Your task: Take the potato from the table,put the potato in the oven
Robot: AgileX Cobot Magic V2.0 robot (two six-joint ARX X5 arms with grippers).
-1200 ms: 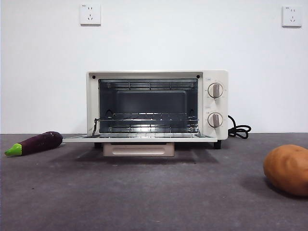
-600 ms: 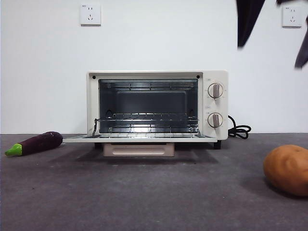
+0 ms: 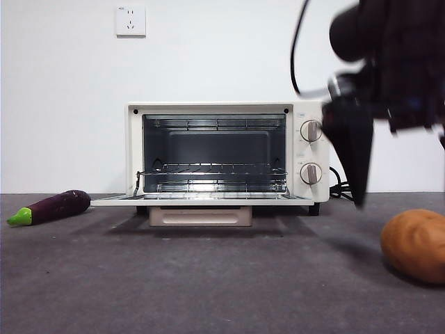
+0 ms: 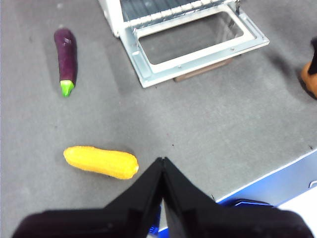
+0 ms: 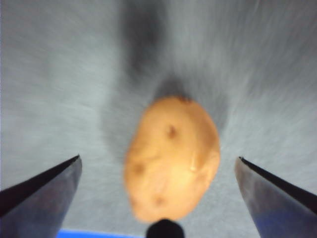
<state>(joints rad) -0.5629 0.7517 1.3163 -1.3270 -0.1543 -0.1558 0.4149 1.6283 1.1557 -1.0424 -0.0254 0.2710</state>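
The orange-brown potato (image 3: 415,243) lies on the grey table (image 3: 208,278) at the far right, near the front. My right gripper (image 5: 158,158) hangs open above it, its jaws spread wide on either side of the potato (image 5: 171,158) and not touching it. In the front view one dark finger (image 3: 351,149) points down just left of the potato. The cream oven (image 3: 226,153) stands at the back with its door (image 3: 201,200) folded down flat and a wire rack inside. My left gripper (image 4: 162,161) is shut and holds nothing, near the table's front edge.
A purple eggplant (image 3: 52,207) lies left of the oven. A yellow corn cob (image 4: 101,162) lies close to my left gripper. A black cord (image 3: 345,188) trails at the oven's right side. The table's front edge (image 4: 277,173) shows in the left wrist view.
The right arm has come down from the top right corner and now hangs large and dark just above the potato. The potato, eggplant and oven have not moved.
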